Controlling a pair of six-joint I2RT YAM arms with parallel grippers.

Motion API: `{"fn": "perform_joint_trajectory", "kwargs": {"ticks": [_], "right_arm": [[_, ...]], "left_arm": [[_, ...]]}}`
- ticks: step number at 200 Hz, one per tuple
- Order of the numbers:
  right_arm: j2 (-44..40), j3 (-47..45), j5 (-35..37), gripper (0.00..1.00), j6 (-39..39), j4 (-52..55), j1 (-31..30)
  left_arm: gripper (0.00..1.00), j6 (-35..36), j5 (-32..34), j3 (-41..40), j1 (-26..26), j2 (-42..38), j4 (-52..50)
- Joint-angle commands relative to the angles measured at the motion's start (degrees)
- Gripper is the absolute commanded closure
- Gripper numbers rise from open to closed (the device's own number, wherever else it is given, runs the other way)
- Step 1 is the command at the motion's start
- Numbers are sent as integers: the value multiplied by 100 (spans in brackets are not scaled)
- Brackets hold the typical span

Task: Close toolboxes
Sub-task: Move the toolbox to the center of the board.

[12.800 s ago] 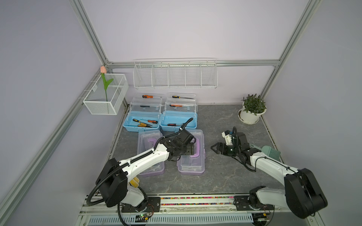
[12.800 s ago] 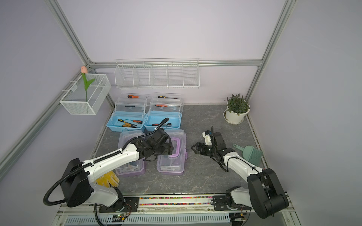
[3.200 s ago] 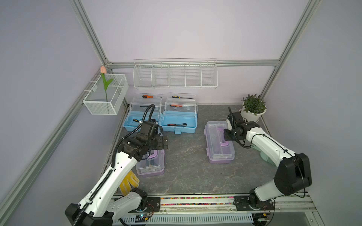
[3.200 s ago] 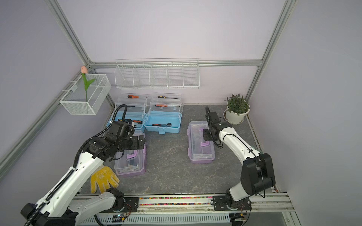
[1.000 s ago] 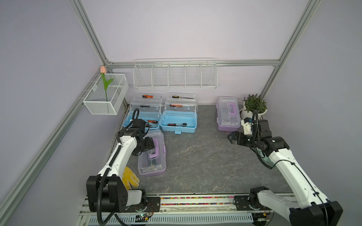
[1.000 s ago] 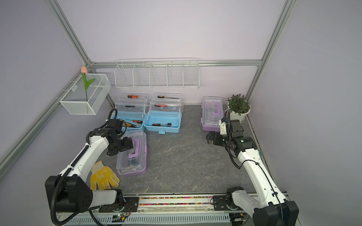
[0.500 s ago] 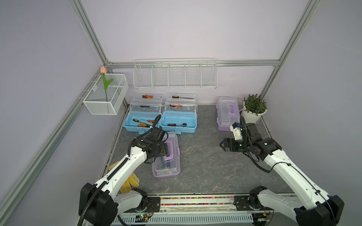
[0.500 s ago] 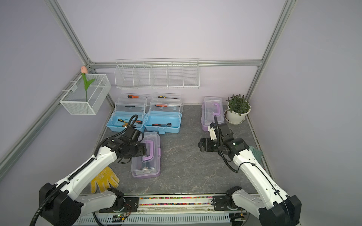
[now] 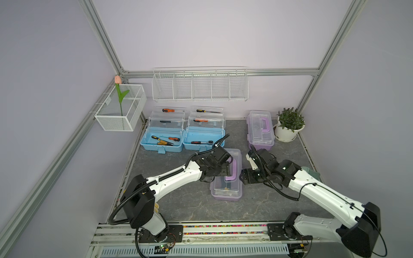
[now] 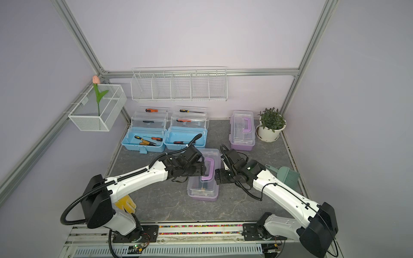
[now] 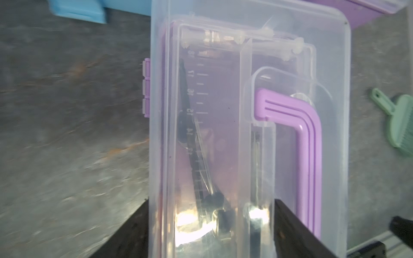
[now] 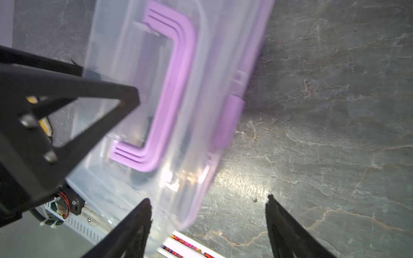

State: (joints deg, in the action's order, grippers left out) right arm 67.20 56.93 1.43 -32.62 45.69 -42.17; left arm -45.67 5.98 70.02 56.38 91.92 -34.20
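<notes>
Both top views bright, even, soft overhead light; faint shadows under arms on the grey marbled tabletop (image 9: 257,205); silver aluminium frame rails (image 9: 102,42) splay w/ wide-angle lens. Left wrist view: tabletop motion-blurred, white glare on the clear-lidded purple plastic toolbox (image 11: 223,111) betw. left gripper (image 11: 211,201) fingertips. Right wrist view: toolbox smeared, sheen on tabletop just ahead of right gripper (image 12: 207,198).

Left blue toolbox (image 9: 156,148) and right blue toolbox (image 9: 196,146): side by side at back, clear lids and trays raised, hand tools inside. Rear purple toolbox (image 9: 257,134): lid down, handle flat, back right. Middle purple toolbox (image 9: 226,189): lid down, handle flat, mid-floor.
</notes>
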Motion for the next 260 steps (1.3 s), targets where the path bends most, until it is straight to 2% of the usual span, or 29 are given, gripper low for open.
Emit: {"fn": "perform_joint_trajectory", "kwargs": {"ticks": [1, 28, 50, 89, 117, 139, 176, 190, 201, 227, 260], "right_arm": [[-78, 18, 314, 21, -281, 114, -28], [127, 24, 384, 23, -227, 96, 143], [197, -6, 411, 28, -235, 72, 366], [188, -106, 363, 31, -354, 156, 385], [235, -256, 388, 34, -437, 189, 365], [338, -251, 416, 37, -447, 229, 370], [517, -168, 449, 42, -416, 291, 390], [580, -164, 474, 43, -408, 278, 412], [639, -155, 506, 45, -392, 250, 432], [861, -35, 524, 53, -276, 170, 524], [1208, 304, 576, 61, 12, 144, 774]], "left_arm": [[31, -470, -510, 299, 245, 256, 700], [14, -177, -216, 545, 251, 13, 287], [0, 56, 33, 689, 251, -319, -66], [1, 536, 699, 712, 114, -864, -483], [0, 1021, 406, 601, -729, -1007, -578], [7, 1701, 402, 651, -1354, -901, -491], [14, 2721, 311, 1209, -2124, -107, -235], [17, 2918, 240, 1556, -2305, 376, -228], [22, 2925, 195, 1800, -2441, 794, -194], [26, 3039, 134, 2607, -2535, 1868, -415], [27, 3174, 227, 3369, -2586, 2729, -490]]}}
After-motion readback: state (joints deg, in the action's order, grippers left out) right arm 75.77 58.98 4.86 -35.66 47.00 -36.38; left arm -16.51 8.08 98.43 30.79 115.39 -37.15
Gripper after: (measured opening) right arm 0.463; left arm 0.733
